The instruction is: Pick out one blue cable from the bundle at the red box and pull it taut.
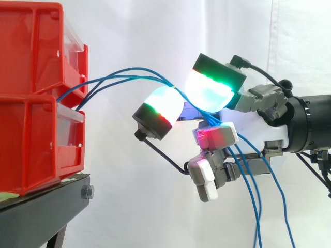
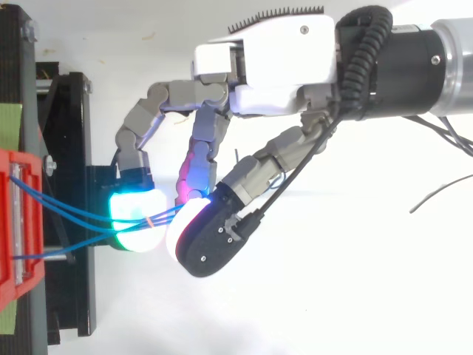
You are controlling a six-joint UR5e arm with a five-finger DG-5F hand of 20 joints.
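Robot hand reaches in from the right, and we see its fingers curled, with two glowing pads closed together on the cables. We cannot tell how many strands they pinch. At far left, two red bins sit stacked on a black stand. Several blue strands leave the front of the bins where the upper one meets the lower. They bow upward in a shallow arc and run right, close together and clear of the stand, not drawn straight. From above we see them spread slightly at the bins and meet at the green-and-cyan pad, which touches a white one. Right of the pads, in the side view, the cables pass between the lower fingers, which glow red and white, and hang down to the bottom edge. Behind it all hangs a white curtain.
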